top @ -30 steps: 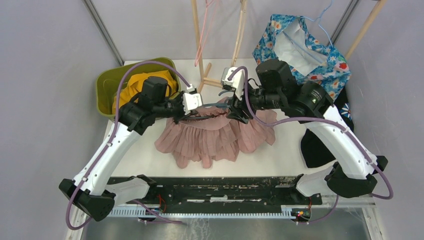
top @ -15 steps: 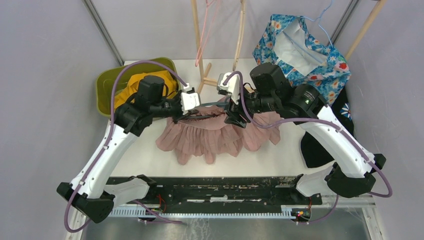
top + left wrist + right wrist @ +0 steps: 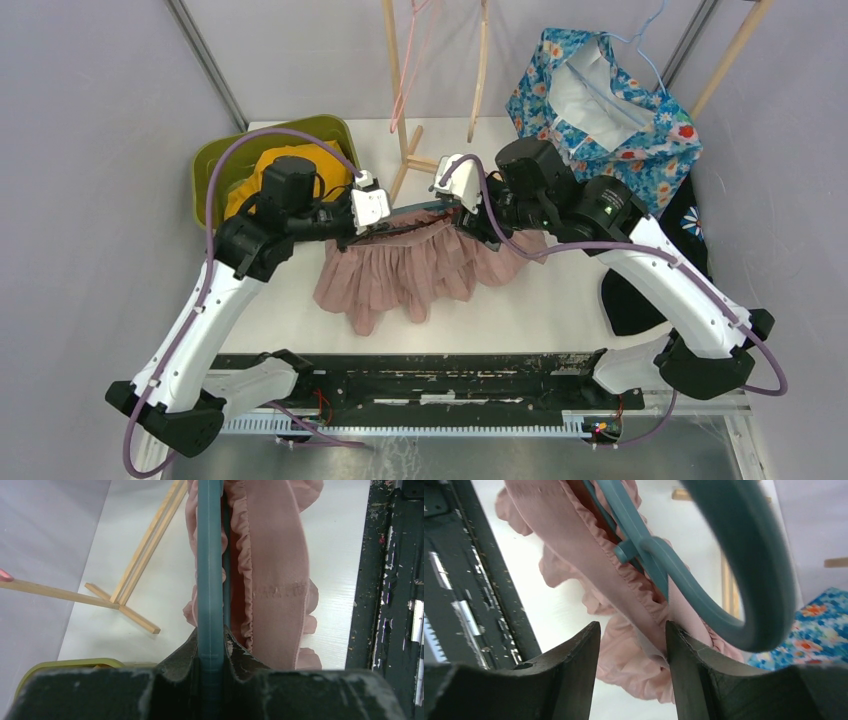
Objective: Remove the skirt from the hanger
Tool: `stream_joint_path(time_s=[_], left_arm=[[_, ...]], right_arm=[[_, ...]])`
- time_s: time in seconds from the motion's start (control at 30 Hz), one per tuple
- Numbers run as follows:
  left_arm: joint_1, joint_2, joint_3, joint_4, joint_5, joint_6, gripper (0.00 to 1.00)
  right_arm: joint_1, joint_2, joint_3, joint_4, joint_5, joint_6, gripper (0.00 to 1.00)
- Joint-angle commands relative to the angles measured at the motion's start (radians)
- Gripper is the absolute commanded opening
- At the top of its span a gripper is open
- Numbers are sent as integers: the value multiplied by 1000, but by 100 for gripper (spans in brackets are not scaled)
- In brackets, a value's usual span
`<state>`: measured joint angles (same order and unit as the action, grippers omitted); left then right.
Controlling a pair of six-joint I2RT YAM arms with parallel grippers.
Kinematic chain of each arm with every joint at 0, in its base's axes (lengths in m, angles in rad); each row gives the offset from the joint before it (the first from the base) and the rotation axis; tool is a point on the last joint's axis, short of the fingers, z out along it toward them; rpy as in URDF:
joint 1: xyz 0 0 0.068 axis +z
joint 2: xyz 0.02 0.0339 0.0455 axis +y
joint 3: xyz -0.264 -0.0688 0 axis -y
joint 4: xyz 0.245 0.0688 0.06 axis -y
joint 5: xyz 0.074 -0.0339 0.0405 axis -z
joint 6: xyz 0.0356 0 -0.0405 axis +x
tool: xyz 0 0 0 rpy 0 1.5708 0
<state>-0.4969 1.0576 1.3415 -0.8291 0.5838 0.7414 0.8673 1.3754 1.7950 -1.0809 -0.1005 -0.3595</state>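
A pink ruffled skirt [image 3: 400, 268] hangs from a teal hanger [image 3: 420, 208] over the white table, its hem resting on the table. My left gripper [image 3: 366, 213] is shut on the hanger's left end; in the left wrist view the teal bar [image 3: 209, 570] runs straight out from between the closed fingers [image 3: 211, 639], with the skirt [image 3: 275, 575] to its right. My right gripper [image 3: 468, 203] is at the hanger's right end. In the right wrist view it [image 3: 633, 639] is open, with the pink waistband [image 3: 624, 585] passing between the fingers and touching the right one. The teal hook [image 3: 744, 570] curves above.
A green bin [image 3: 215, 160] with a yellow garment stands at the back left. A wooden rack [image 3: 403, 140] stands behind the hanger. A floral garment [image 3: 610, 95] and a black one [image 3: 630, 295] lie at the right. A black rail [image 3: 430, 375] runs along the near edge.
Both arms have shifted only slightly, and the hanger has stayed nearly in place. The skirt's right side has gathered in closer.
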Motion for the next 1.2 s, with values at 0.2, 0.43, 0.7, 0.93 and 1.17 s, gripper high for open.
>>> stream_joint_path(time_s=[0.2, 0.43, 0.7, 0.93, 1.17], left_arm=[[-7, -31, 21, 44, 70, 18, 3], [-7, -15, 15, 75, 82, 16, 3], [-7, -7, 24, 95, 96, 0, 3], [-6, 2, 35, 97, 117, 4, 3], [-7, -5, 27, 97, 133, 1, 3]], right_arm=[[-8, -64, 125, -32, -35, -60, 58], [-8, -13, 311, -95, -237, 7, 57], [-8, 19, 247, -96, -392, 43, 53], [-8, 35, 225, -93, -354, 28, 55], [-8, 39, 208, -82, -294, 9, 56]])
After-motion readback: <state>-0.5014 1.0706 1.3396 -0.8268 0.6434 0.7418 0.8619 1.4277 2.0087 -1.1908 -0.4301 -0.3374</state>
